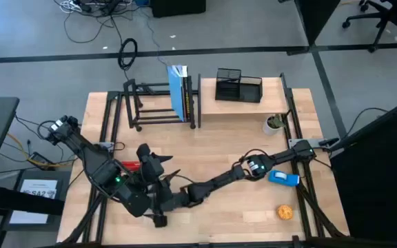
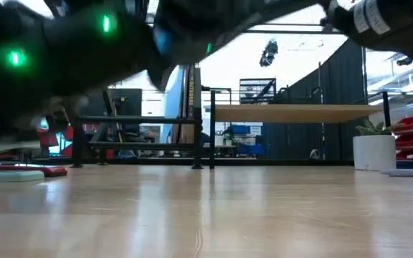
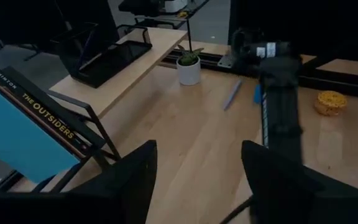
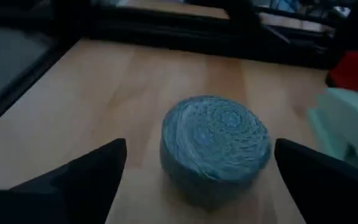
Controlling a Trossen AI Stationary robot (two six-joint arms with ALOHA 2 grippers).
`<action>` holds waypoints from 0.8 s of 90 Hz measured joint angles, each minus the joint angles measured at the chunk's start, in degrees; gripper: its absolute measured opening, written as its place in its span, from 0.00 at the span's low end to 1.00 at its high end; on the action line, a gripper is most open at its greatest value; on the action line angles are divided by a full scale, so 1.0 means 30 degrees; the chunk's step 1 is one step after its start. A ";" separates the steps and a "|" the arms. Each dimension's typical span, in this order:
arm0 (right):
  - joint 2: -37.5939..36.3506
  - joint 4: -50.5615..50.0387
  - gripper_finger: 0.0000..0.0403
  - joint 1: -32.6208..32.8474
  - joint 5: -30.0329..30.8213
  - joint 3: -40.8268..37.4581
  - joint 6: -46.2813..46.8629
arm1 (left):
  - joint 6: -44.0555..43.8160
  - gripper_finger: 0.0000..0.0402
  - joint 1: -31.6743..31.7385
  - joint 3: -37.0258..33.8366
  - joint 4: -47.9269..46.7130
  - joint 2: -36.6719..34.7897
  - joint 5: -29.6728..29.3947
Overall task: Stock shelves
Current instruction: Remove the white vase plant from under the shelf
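the right gripper [image 4: 197,162] hangs low over the near-left of the table [image 1: 219,155], its fingers [image 4: 82,171] spread wide on either side of a round blue-grey ball of yarn [image 4: 216,146] – not touching it. the left gripper [image 3: 197,168] is released too, empty, just beside it. the black metal-tube rack [image 1: 160,107] stands at the far left, holding blue books [image 1: 178,89] – the light wood-board shelf [image 1: 243,103] is to its right.
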 joint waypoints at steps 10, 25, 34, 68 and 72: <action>-0.1607 -0.2970 0.89 0.0393 0.2260 -0.0001 -0.0930 | 0.0000 0.53 -0.0034 -0.0007 -0.0009 0.0000 0.0402; -0.3002 -0.8139 0.85 0.0820 0.5479 0.0098 -0.0595 | -0.0055 0.53 -0.0117 -0.0007 -0.0008 0.0000 0.0855; -0.3040 -1.3462 0.84 0.1251 0.7182 -0.0038 0.0268 | -0.0066 0.53 -0.0251 -0.0007 -0.0047 0.0000 0.1113; -0.5311 -2.9243 0.76 0.3894 1.2183 -0.2717 0.9550 | -0.0056 0.53 -0.0479 -0.0016 -0.0157 0.0000 0.1083; -0.6529 -2.8564 0.76 0.4120 1.1440 -0.3747 0.8978 | -0.0044 0.53 -0.0479 -0.0022 -0.0158 0.0000 0.1062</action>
